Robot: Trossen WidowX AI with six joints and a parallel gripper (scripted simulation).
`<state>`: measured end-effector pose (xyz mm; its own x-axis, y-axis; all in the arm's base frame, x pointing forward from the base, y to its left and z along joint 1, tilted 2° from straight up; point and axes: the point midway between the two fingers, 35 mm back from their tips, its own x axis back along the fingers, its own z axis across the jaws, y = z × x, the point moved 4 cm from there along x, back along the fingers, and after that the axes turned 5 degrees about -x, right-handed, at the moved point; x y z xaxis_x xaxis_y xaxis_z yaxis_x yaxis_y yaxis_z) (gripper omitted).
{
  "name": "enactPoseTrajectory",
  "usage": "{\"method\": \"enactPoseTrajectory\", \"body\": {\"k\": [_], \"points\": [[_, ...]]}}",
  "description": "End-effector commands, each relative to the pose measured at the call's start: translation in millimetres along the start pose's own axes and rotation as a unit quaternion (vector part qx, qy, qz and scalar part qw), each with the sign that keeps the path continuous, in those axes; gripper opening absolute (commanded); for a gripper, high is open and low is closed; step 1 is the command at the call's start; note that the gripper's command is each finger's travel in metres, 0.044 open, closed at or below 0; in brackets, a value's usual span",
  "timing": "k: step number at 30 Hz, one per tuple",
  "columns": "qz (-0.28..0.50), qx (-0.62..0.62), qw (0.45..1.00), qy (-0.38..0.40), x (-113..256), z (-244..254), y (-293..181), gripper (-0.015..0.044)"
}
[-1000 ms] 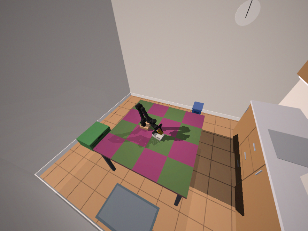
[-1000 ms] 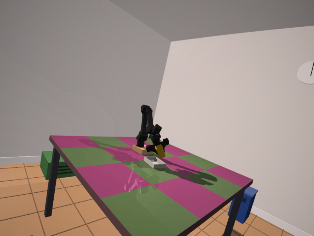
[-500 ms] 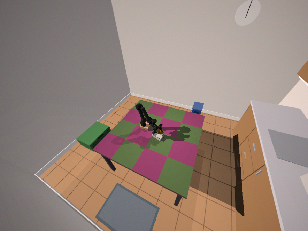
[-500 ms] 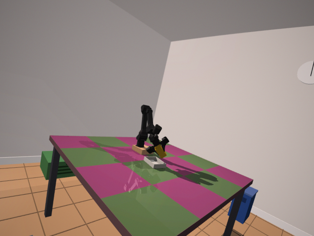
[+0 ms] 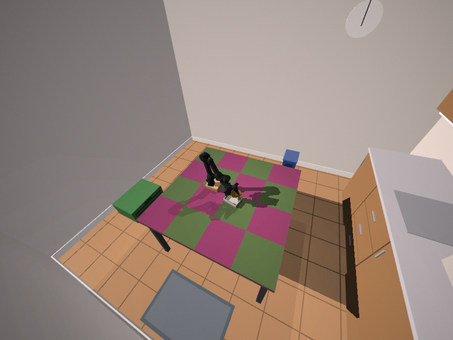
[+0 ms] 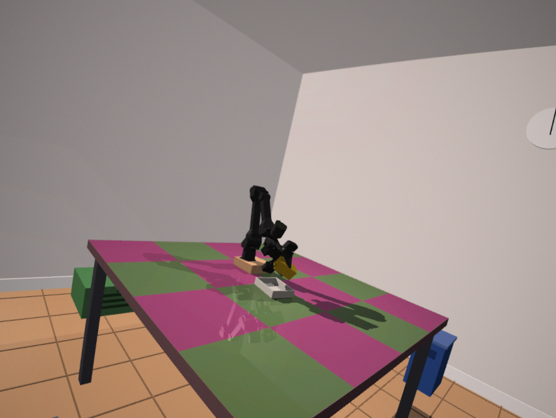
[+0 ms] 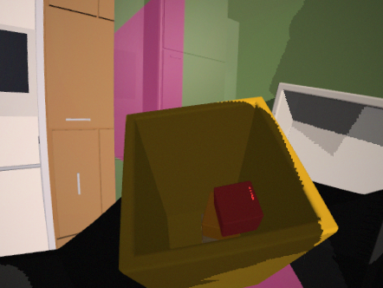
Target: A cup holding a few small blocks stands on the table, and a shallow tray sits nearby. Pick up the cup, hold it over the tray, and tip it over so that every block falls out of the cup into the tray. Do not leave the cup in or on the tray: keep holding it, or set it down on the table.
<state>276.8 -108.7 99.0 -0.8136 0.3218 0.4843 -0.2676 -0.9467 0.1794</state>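
Green cabinet beside table; blue bin (lidded) near wall.

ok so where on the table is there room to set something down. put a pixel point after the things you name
Widest patch: between the white tray (image 5: 229, 203) (image 6: 273, 293) (image 7: 342, 166) and the table edge facing the gray floor mat (image 5: 188, 303). Another: between the wooden base (image 5: 211, 188) (image 6: 242, 264) and the green cabinet (image 5: 135, 197) (image 6: 80, 288). Crowded: around the tray, yellow cup (image 5: 237, 194) (image 6: 285, 268) (image 7: 178, 152) and tool (image 5: 233, 191) (image 6: 279, 263) (image 7: 197, 177).
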Motion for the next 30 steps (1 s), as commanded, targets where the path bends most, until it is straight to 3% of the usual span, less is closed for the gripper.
{"method": "enactPoseTrajectory", "body": {"k": [1, 30], "points": [[-0.002, -0.044, 0.999, 0.003, -0.4, 1.3, 0.3, 0.0000], [-0.001, -0.354, 0.935, 0.003, -2.8, 2.1, -0.2, 0.0000]]}}
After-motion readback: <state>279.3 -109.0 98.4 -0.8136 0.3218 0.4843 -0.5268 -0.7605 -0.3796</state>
